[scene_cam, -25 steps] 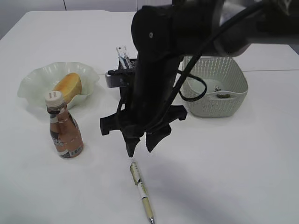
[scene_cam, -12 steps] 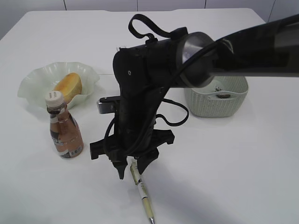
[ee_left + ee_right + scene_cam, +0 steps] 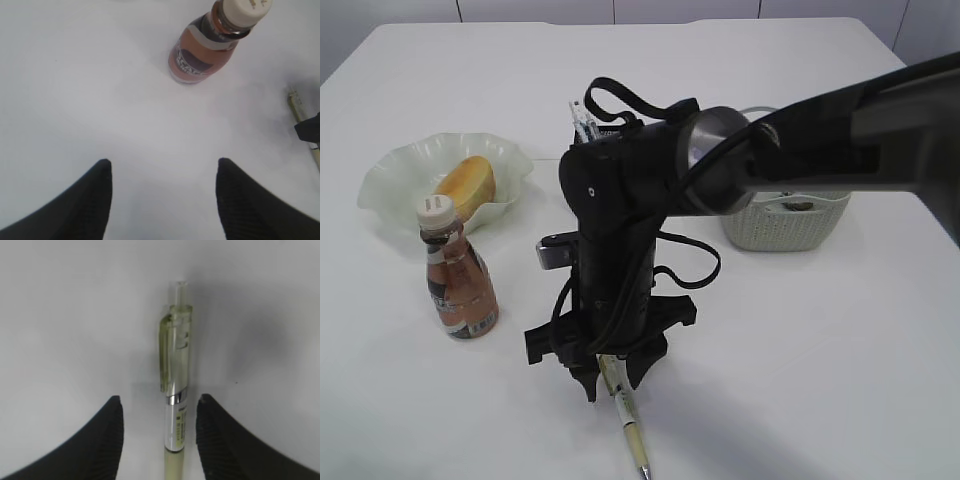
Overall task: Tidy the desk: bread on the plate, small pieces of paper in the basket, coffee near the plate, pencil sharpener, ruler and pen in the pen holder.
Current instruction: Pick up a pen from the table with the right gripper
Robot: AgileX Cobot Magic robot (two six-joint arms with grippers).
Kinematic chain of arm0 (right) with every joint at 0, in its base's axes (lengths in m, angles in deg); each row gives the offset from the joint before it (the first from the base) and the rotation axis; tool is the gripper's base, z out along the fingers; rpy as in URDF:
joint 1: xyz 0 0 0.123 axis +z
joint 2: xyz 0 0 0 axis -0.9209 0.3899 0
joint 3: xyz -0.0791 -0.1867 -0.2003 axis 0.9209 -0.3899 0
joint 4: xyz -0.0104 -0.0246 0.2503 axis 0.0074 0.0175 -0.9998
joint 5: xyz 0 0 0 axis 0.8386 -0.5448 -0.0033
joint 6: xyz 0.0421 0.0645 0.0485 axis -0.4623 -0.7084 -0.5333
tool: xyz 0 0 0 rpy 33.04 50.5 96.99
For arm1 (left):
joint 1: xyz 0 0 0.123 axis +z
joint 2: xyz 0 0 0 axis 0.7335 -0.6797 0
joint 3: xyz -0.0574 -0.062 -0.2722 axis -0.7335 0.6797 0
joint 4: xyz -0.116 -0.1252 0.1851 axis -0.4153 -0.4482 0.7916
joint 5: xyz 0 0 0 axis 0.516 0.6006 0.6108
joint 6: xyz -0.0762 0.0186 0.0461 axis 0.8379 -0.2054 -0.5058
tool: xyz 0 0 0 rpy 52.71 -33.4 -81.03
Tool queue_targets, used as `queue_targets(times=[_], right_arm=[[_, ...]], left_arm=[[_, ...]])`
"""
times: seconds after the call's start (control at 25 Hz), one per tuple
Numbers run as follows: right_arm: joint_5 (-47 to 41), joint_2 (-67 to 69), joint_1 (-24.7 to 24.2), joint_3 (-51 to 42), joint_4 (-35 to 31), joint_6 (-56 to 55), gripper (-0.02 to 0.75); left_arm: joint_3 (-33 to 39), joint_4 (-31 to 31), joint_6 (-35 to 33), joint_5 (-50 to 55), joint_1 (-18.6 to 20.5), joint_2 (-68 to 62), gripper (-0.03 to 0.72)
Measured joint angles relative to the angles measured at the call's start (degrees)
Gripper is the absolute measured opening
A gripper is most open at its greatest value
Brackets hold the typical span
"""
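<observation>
A pale yellow-green pen [image 3: 631, 425] lies on the white table near the front edge. It also shows in the right wrist view [image 3: 176, 390] and the left wrist view [image 3: 295, 102]. My right gripper [image 3: 608, 385] is open and low over the pen, one finger on each side of its barrel [image 3: 160, 397], not closed on it. My left gripper [image 3: 163, 160] is open and empty above bare table, near the coffee bottle [image 3: 200, 55]. The bottle [image 3: 460, 280] stands upright in front of the plate [image 3: 400, 165], which holds the bread [image 3: 468, 185].
The pen holder [image 3: 582, 125] with items sticking up is mostly hidden behind my right arm. The pale green basket [image 3: 820, 215] stands at the right with small things inside. The right arm spans the table's middle.
My right gripper has moved forward and down from above the pen's top end, and its open fingers now straddle the pen. The pen, bottle and plate have not moved.
</observation>
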Motion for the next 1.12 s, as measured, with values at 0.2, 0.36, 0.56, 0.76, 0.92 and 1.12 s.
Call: queue_targets(times=[0.2, 0.36, 0.56, 0.76, 0.92, 1.12], right_arm=[[0.2, 0.5, 0.0, 0.1, 1.6, -0.3, 0.356], [0.2, 1.1, 0.0, 0.2, 1.9, -0.3, 0.356], [0.3, 1.6, 0.0, 0.4, 1.9, -0.4, 0.356], [0.7, 2.0, 0.0, 0.4, 2.0, -0.4, 0.356], [1.3, 2.0, 0.0, 0.4, 2.4, -0.4, 0.356], [1.5, 2.0, 0.0, 0.4, 3.2, -0.4, 0.356]], left_arm=[[0.0, 0.0, -0.2, 0.0, 0.0, 0.0, 0.479], [0.0, 0.0, -0.2, 0.0, 0.0, 0.0, 0.479], [0.0, 0.0, -0.2, 0.0, 0.0, 0.0, 0.479], [0.0, 0.0, -0.2, 0.0, 0.0, 0.0, 0.479], [0.0, 0.0, -0.2, -0.2, 0.0, 0.0, 0.479], [0.0, 0.0, -0.2, -1.1, 0.0, 0.0, 0.479]])
